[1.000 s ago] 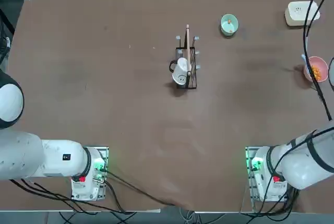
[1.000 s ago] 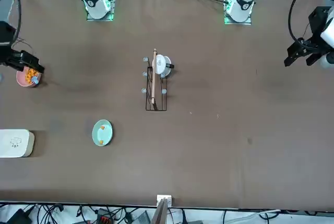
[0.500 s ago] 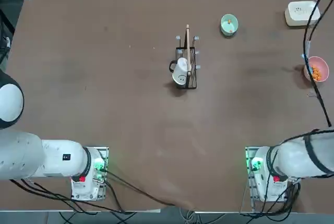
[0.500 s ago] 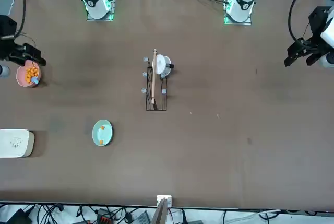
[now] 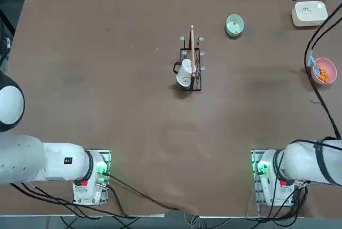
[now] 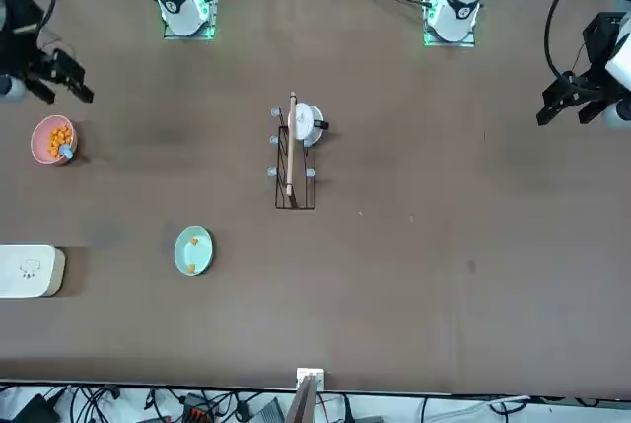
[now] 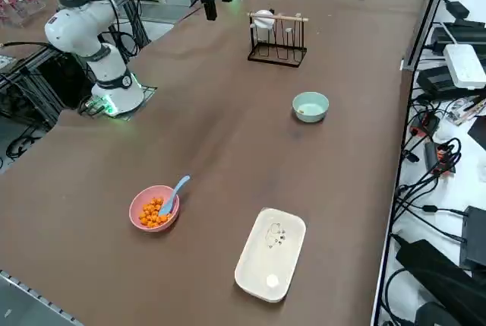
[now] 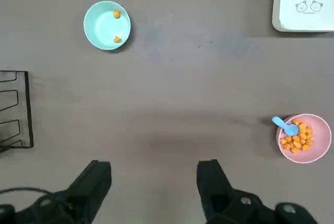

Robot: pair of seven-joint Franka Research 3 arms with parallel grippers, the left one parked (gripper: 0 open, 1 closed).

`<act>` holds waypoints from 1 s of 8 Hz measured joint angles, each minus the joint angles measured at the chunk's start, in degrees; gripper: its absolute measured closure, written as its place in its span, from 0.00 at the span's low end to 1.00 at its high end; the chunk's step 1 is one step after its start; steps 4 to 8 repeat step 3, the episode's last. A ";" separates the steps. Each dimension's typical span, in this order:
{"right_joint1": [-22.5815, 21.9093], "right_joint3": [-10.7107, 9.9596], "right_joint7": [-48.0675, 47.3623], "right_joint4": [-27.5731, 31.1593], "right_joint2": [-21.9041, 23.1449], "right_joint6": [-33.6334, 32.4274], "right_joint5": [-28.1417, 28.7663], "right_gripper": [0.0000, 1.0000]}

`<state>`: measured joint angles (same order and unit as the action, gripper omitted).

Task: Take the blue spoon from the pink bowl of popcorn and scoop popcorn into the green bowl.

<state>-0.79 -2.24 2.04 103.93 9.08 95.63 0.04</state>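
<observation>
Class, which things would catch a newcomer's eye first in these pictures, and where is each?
Probably the pink bowl first, bright with orange popcorn, a blue spoon leaning over its rim, near the white box on the brown table. Next, the mint-green bowl with two popcorn pieces inside. Then the dark rack near the table's middle, with a white mug on it.

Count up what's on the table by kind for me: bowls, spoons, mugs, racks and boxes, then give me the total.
Bowls: 2, pink bowl and green bowl
Spoons: 1, blue
Mugs: 1, white
Racks: 1, dark wire
Boxes: 1, cream
Total: 6
</observation>
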 joint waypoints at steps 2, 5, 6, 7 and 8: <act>0.02 0.09 0.03 -0.07 0.22 -0.08 -0.27 0.00; 0.02 0.19 0.03 -0.44 -0.04 -0.36 -0.56 0.00; 0.02 0.19 0.03 -0.44 -0.04 -0.36 -0.56 0.00; 0.02 0.19 0.03 -0.44 -0.04 -0.36 -0.56 0.00; 0.02 0.19 0.03 -0.44 -0.04 -0.36 -0.56 0.00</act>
